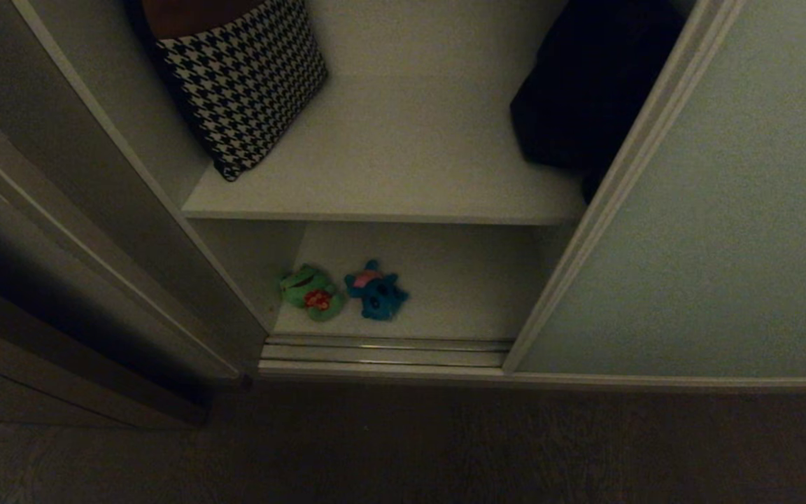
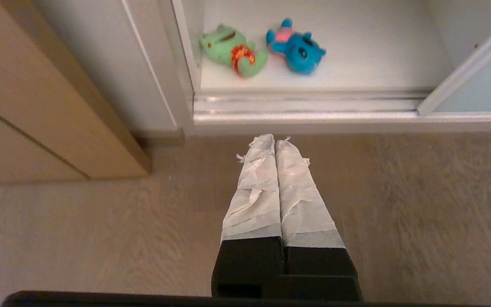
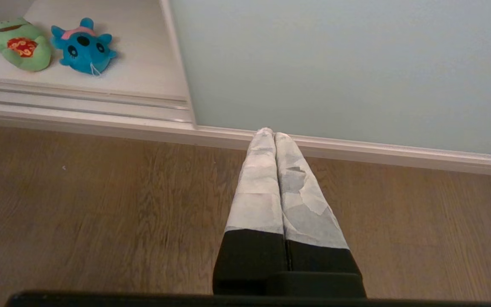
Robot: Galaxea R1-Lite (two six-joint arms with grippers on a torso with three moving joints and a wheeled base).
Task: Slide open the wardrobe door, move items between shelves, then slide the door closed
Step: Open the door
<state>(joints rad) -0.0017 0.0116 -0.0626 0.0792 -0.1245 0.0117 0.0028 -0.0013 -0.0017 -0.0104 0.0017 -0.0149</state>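
The sliding wardrobe door point(image 1: 697, 224) fills the right of the head frame, leaving the wardrobe open. At lower centre, the green plush toy point(image 1: 312, 292) and blue plush toy point(image 1: 377, 291) lie side by side on the lower shelf point(image 1: 459, 280). The houndstooth cushion point(image 1: 245, 77) sits on the upper shelf point(image 1: 403, 168). Left claw point(image 2: 274, 140) and right claw point(image 3: 270, 133) are both clenched empty above the wooden floor point(image 3: 79, 204).

Green plush toy point(image 1: 312, 292) just beside blue plush toy point(image 1: 377, 292) on lower shelf point(image 1: 459, 294), sliding wardrobe door point(image 1: 711, 231) slid open rightward
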